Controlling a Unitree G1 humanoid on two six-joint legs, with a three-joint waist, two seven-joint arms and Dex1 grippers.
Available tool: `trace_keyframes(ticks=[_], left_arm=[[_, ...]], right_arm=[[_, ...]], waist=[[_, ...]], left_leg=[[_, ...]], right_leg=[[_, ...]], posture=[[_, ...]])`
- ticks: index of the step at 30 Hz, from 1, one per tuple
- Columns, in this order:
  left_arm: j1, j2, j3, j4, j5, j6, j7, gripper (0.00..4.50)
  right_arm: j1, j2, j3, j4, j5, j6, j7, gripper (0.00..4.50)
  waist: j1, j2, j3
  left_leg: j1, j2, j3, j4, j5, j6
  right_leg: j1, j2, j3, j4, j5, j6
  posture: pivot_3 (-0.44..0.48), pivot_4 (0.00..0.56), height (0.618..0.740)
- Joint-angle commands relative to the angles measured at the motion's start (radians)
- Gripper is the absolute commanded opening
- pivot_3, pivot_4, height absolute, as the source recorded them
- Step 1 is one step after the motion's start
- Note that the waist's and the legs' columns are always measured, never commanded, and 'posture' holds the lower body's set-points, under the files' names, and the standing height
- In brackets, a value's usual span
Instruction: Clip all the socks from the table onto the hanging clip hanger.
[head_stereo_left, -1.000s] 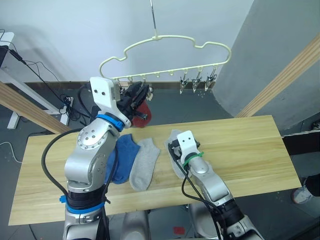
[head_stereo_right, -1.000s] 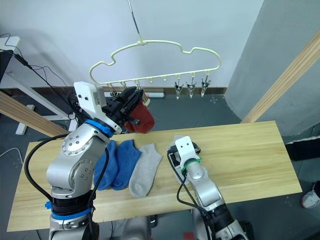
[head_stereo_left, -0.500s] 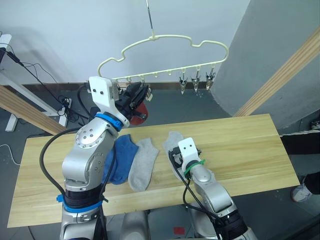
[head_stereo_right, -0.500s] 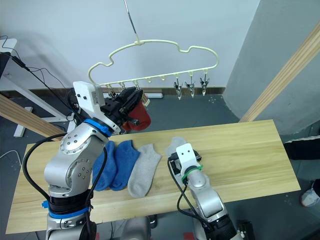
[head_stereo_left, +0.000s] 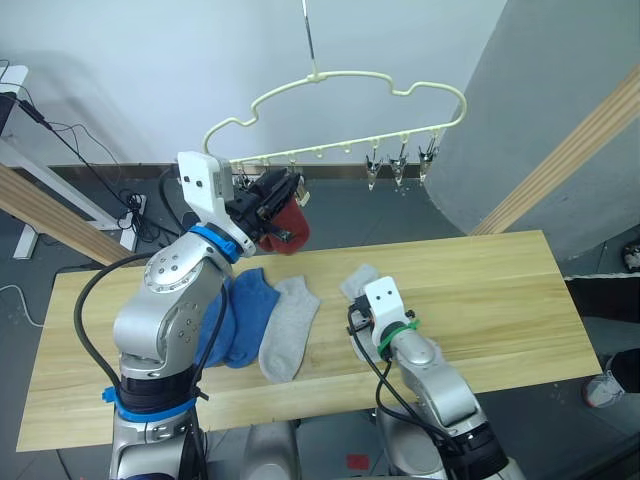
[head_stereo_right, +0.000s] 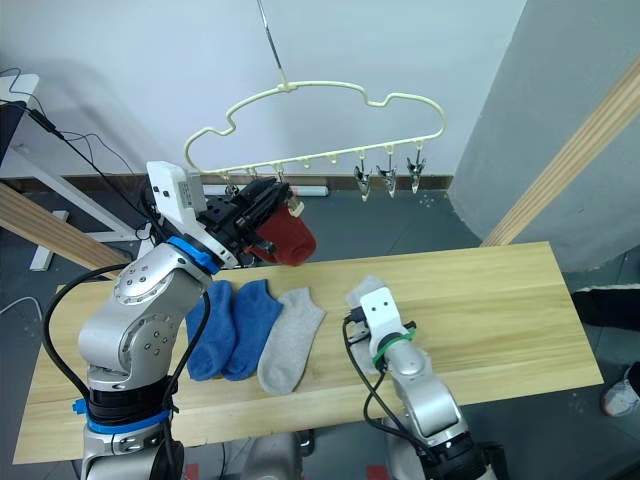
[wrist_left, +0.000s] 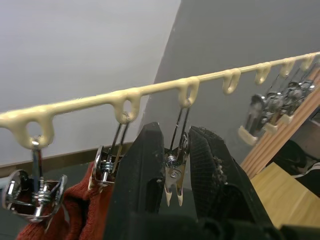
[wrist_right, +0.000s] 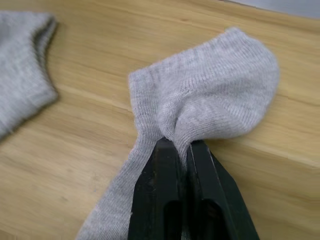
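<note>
Between the right end effector's (wrist_right: 182, 150) fingers, a pinched grey sock (wrist_right: 210, 100).

Lab-like test room: bare white wall (head_stereo_left: 150, 60), loose floor cables (head_stereo_left: 90, 170).

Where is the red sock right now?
The red sock hangs from the clip hanger at its left end, above the table's far edge, right beside the left gripper.
</note>
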Motion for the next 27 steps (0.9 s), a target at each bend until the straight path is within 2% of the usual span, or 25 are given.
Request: trace_keyframes(ticks=[1, 6, 12, 27], left_arm=[[-0.016, 0.007, 0.018, -0.018, -0.063, 0.022, -0.026, 0.62], [-0.032, -0.005, 0.034, -0.026, -0.136, 0.067, -0.012, 0.62], [-0.043, -0.011, 0.046, -0.038, -0.203, 0.111, 0.023, 0.62], [-0.032, 0.007, 0.047, -0.048, -0.231, 0.125, 0.038, 0.62]], right_arm=[[-0.038, -0.105, -0.009, -0.137, 0.045, -0.076, 0.159, 0.00], [-0.123, -0.212, 0.014, -0.205, 0.094, -0.204, 0.335, 0.00], [-0.161, -0.245, 0.023, -0.232, 0.141, -0.292, 0.450, 0.00], [-0.197, -0.185, 0.011, -0.161, 0.166, -0.361, 0.461, 0.00]], waist=[[-0.001, 0.000, 0.000], [-0.009, 0.000, 0.000], [-0.006, 0.000, 0.000], [-0.002, 0.000, 0.000]], left_leg=[[0.000, 0.000, 0.000, 0.000, 0.000, 0.000], [0.001, 0.001, -0.001, 0.000, 0.000, 0.000], [0.000, 0.000, -0.001, 0.000, 0.000, 0.000], [0.000, 0.000, -0.001, 0.001, 0.000, 0.000]], right_leg=[[0.000, 0.000, 0.000, 0.000, 0.000, 0.000], [0.000, 0.002, 0.000, 0.001, 0.000, 0.000], [0.000, 0.001, 0.000, 0.001, 0.001, -0.001], [0.000, 0.001, 0.000, 0.001, 0.003, -0.004]], posture=[[-0.236, 0.352, 0.740], [-0.250, 0.354, 0.740], [-0.250, 0.354, 0.740], [-0.237, 0.355, 0.740]])
